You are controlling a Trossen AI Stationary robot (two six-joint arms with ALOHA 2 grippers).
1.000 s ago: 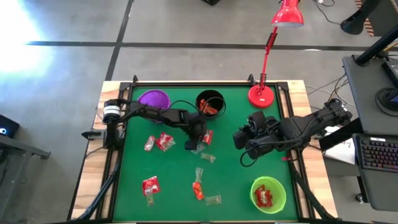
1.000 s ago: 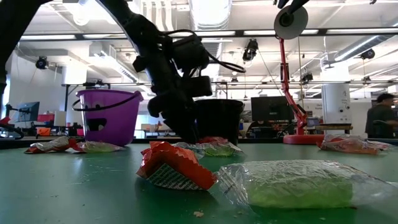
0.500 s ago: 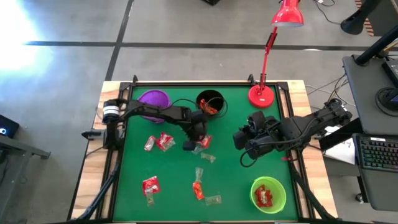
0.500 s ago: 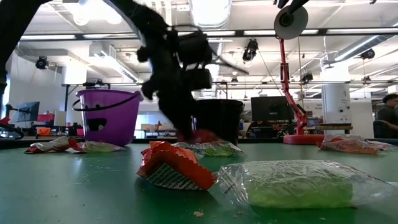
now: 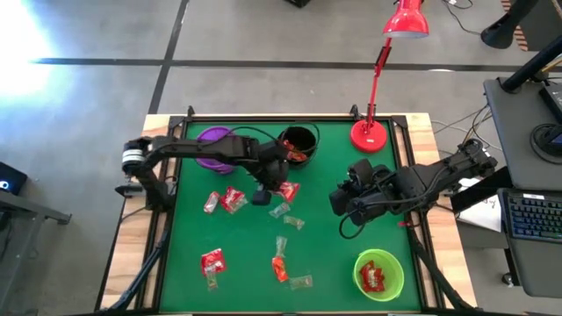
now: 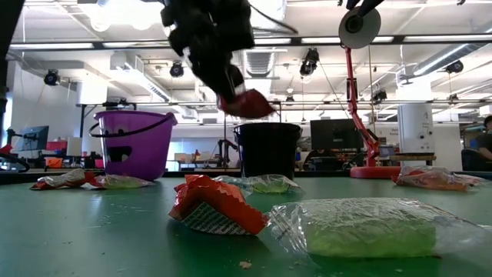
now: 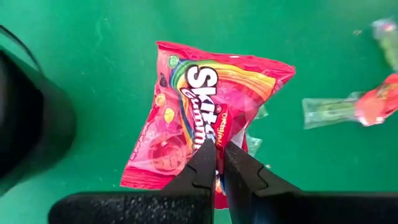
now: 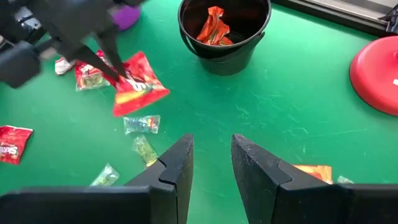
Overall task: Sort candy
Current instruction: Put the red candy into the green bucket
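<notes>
My left end effector (image 5: 274, 187) is pinched fully closed on a red candy packet (image 7: 205, 118), lifted clear of the green desk (image 5: 329, 254). The left wrist view alone shows the fingers (image 7: 208, 165) clamped on the packet's near edge and its rainbow print. The low view alone shows the height: the packet (image 6: 244, 104) hangs above the rim of the black cup (image 6: 267, 150). From overhead, the packet (image 5: 288, 190) sits just near of the black cup (image 5: 298, 145), right of the purple cup (image 5: 214, 145).

The right wrist view looks into the black cup (image 8: 225, 28) and finds an orange-red candy (image 8: 212, 26) inside.

Left arm reaches from the far-left corner across to the desk's middle, elbow bent. My right end effector (image 5: 338, 200) waits at mid-right, fingers (image 8: 177, 165) partly apart, holding nothing.

Loose candy (image 5: 230, 200) lies scattered left and near on the desk; the green cup (image 5: 378, 274) at near right holds red pieces.
</notes>
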